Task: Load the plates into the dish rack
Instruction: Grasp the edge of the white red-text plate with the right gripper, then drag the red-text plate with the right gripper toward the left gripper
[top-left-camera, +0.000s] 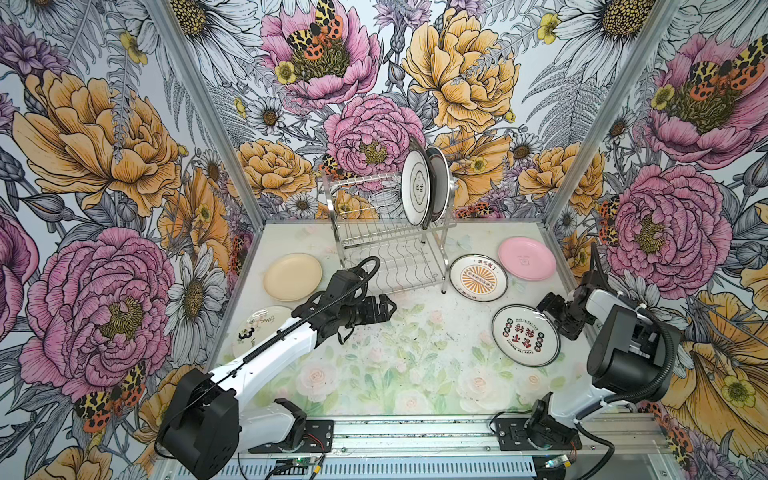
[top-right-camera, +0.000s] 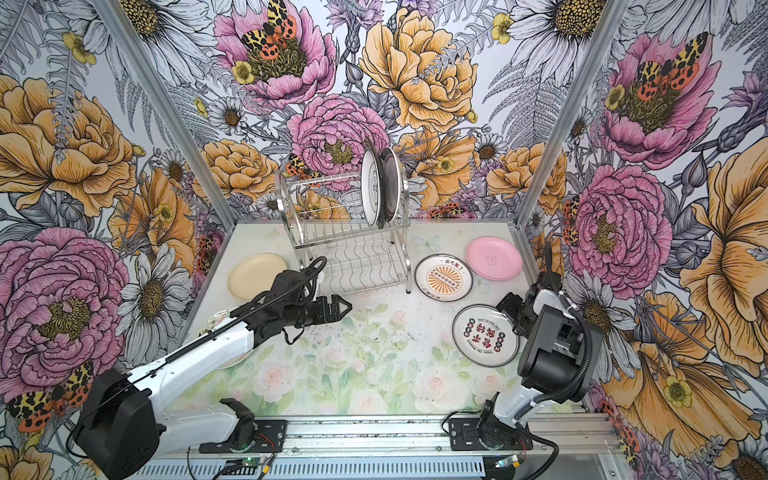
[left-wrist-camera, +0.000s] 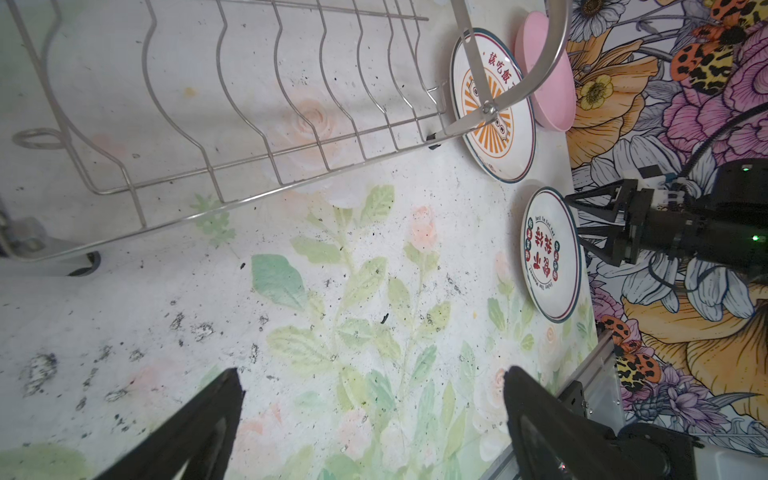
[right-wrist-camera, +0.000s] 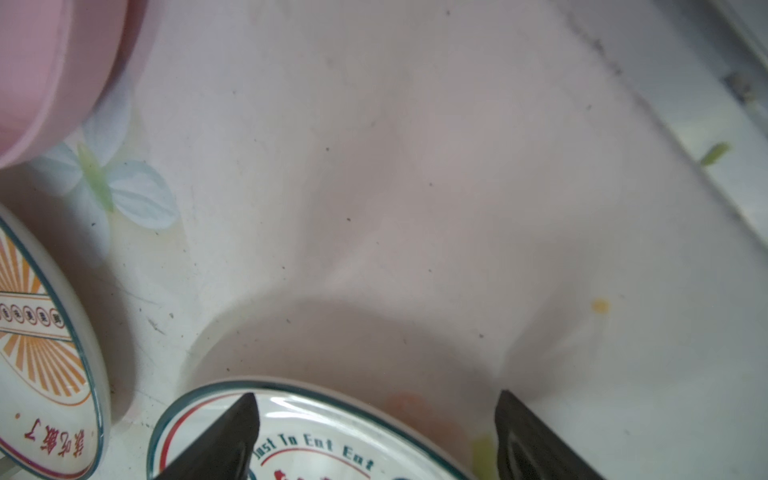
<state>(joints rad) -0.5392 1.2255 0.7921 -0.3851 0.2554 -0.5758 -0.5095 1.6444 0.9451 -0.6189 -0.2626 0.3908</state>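
Top views: two plates (top-left-camera: 415, 189) stand in the dish rack (top-left-camera: 376, 239); five others lie flat on the surface (top-left-camera: 415, 353). Left wrist: left end effector (left-wrist-camera: 374, 374) wide, empty. Right wrist: right end effector (right-wrist-camera: 376, 399) wide at the lettered plate (right-wrist-camera: 316, 415) rim.

Left pincer (left-wrist-camera: 372, 374), spread wide, hangs above the table (left-wrist-camera: 124, 311) near the dish rack (left-wrist-camera: 249, 124).

Left arm (top-left-camera: 274, 345): extended forward and inward, wrist held level.
Left gripper (top-left-camera: 388, 308): jaws spread wide, nothing held between them.
Right arm (top-left-camera: 623, 332): folded at the elbow, forearm angled down and inward.
Right gripper (top-left-camera: 547, 311): held low, pointed inward, jaws spread apart, nothing clamped.
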